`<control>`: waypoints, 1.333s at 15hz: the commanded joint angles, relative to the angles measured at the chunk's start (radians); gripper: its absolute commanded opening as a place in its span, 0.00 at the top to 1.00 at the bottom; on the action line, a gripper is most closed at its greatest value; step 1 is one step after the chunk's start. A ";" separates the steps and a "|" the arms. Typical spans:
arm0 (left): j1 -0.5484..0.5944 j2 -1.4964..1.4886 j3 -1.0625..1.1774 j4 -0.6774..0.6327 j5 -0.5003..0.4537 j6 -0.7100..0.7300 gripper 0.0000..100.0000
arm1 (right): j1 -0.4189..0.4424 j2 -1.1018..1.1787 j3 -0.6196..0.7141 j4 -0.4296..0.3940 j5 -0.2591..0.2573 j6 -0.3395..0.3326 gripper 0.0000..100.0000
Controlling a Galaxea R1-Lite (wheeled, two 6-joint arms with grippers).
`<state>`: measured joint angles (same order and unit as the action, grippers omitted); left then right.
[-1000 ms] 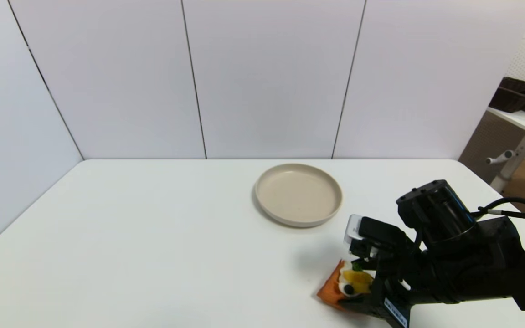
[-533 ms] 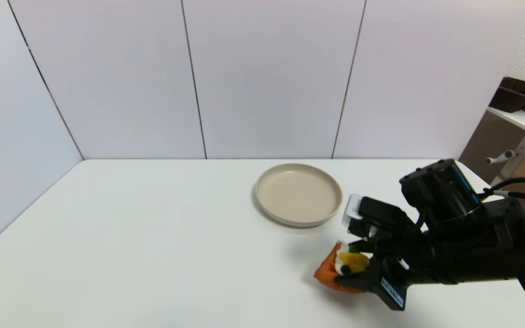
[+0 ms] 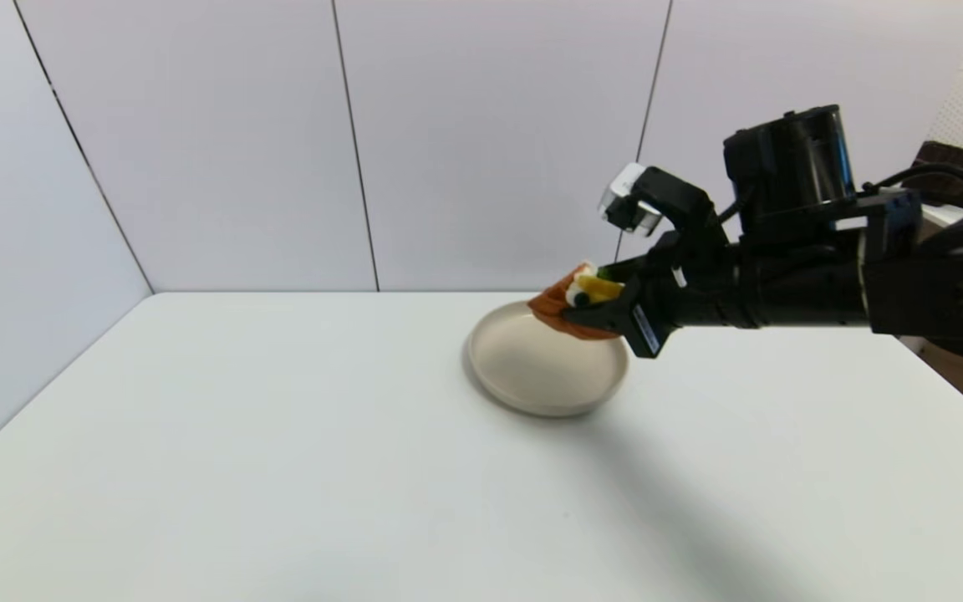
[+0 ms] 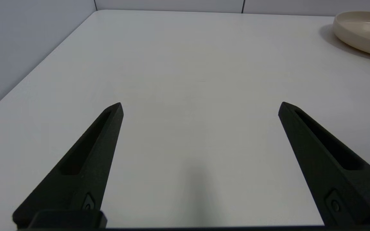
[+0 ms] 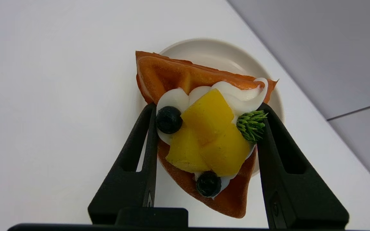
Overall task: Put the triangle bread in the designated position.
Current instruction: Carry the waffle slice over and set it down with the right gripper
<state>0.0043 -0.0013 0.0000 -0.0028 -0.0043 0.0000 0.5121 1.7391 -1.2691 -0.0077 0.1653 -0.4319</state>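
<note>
Two black fingers of the right gripper (image 5: 206, 112) clamp the triangle bread (image 3: 575, 303) by its sides, holding it in the air above the far edge of the beige plate (image 3: 532, 380). Well left of the plate, the left gripper (image 4: 200, 107) hangs over the white table (image 3: 239, 435), its fingers spread wide apart.

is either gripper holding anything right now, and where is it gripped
The right gripper holds the triangle bread by its two straight sides, a finger on each, above the plate. The left gripper is open and holds nothing.
</note>
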 commanded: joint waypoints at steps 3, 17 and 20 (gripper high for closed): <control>0.000 0.000 0.000 0.001 0.000 0.000 0.00 | -0.063 0.438 -0.325 -0.224 0.000 -0.033 1.00; 0.000 0.000 0.000 0.001 0.000 0.000 0.00 | -0.133 0.735 -0.602 -0.359 0.006 -0.062 0.00; 0.000 0.000 0.000 -0.002 0.000 0.000 0.00 | -0.133 0.729 -0.604 -0.354 0.008 -0.062 0.00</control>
<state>0.0043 -0.0013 0.0000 -0.0028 -0.0047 0.0000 0.3781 2.4760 -1.8717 -0.3606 0.1706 -0.4887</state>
